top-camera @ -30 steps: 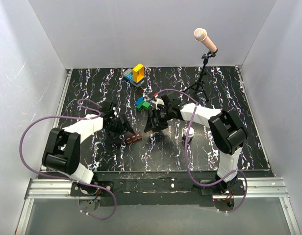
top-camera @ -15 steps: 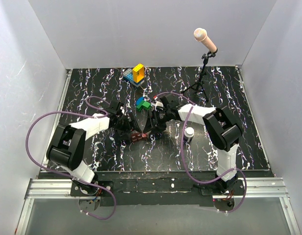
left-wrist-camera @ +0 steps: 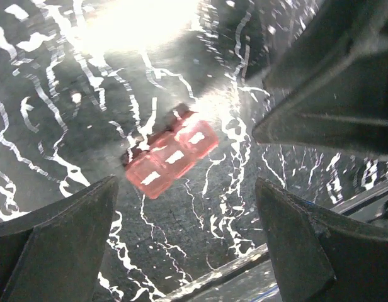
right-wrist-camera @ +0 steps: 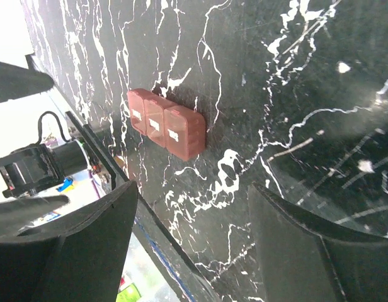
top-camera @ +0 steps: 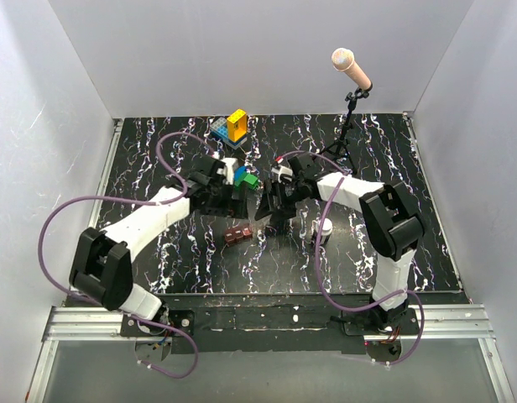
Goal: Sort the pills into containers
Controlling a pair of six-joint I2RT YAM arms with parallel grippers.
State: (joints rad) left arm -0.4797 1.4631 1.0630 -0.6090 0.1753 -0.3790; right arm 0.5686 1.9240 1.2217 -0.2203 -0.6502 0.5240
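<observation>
**Left gripper (top-camera: 232, 200) and right gripper (top-camera: 272, 213) spread wide, box (top-camera: 236, 236) free between them**

Your two grippers hang with jaws apart and nothing in them, one on each side of the box and just beyond it. Each wrist camera looks down past its own fingers at the box. That reads as a lining-up pose. You seem to be keeping both tools close so one can steady the box while the other works a lid. That is my judgement, not something the views show.

The box lies flat on the table (top-camera: 183, 269), nearer to you than either gripper and touched by neither. In the left wrist view it sits (left-wrist-camera: 172, 157) above the gap between the fingers, with the left gripper (left-wrist-camera: 186, 189) open below it. The right wrist view shows it (right-wrist-camera: 167, 124) up and left of the open right gripper (right-wrist-camera: 194, 189).

It looks brown from above and a reddish, slightly see-through plastic up close. It has three square cells in a row, each with a small white label on top. The lids look shut. I see no pills anywhere.

A white-capped bottle (top-camera: 323, 230) stands to the right, close by the right arm. Beyond the grippers sit blue and green blocks (top-camera: 245, 177), then a yellow block (top-camera: 237, 124), and furthest back a microphone (top-camera: 351, 65) on its stand.
</observation>
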